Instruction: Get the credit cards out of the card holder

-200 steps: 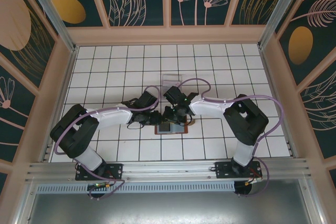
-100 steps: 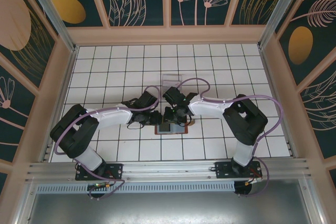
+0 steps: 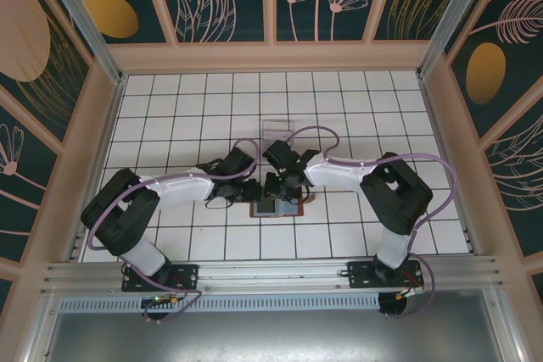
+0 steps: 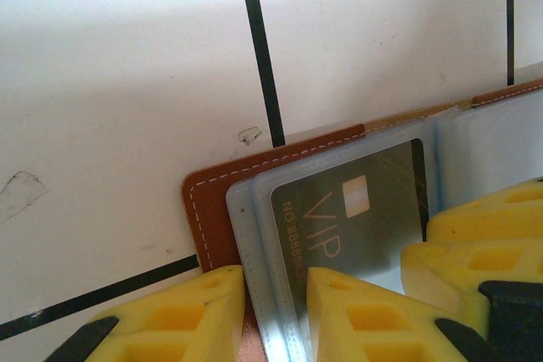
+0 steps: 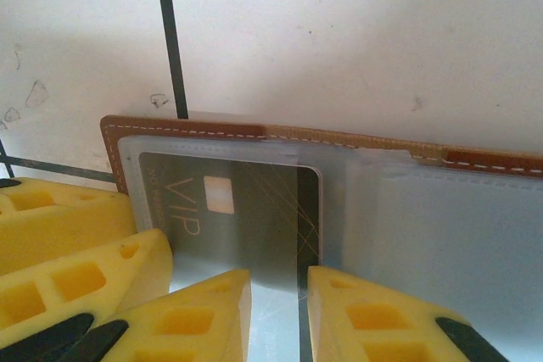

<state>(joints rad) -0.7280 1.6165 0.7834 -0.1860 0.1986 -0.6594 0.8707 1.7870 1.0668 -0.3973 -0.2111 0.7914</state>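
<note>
The card holder [image 3: 288, 208] lies open on the white tiles between both arms, brown leather [image 4: 212, 209] outside and clear sleeves inside. A grey credit card [image 4: 373, 209] marked VIP sits in the left sleeve, its striped right end [image 5: 310, 209] poking out. My left gripper [image 4: 276, 281] is part open over the holder's left sleeve edge, its yellow fingers [image 4: 182, 315] on either side. My right gripper [image 5: 278, 281] stands over the card's protruding end, jaws narrow with a small gap and the card's edge between them. From above, the left gripper [image 3: 257, 192] and right gripper [image 3: 278, 188] meet over the holder.
A clear plastic tray [image 3: 276, 127] stands two tiles behind the holder. Raised walls [image 3: 441, 99] fence the tiled floor on three sides, and a metal rail [image 3: 271, 273] runs along the near edge. Purple cables loop over both arms.
The right gripper's jaws have narrowed slightly around the card's end. Both arms and the card holder have barely shifted.
</note>
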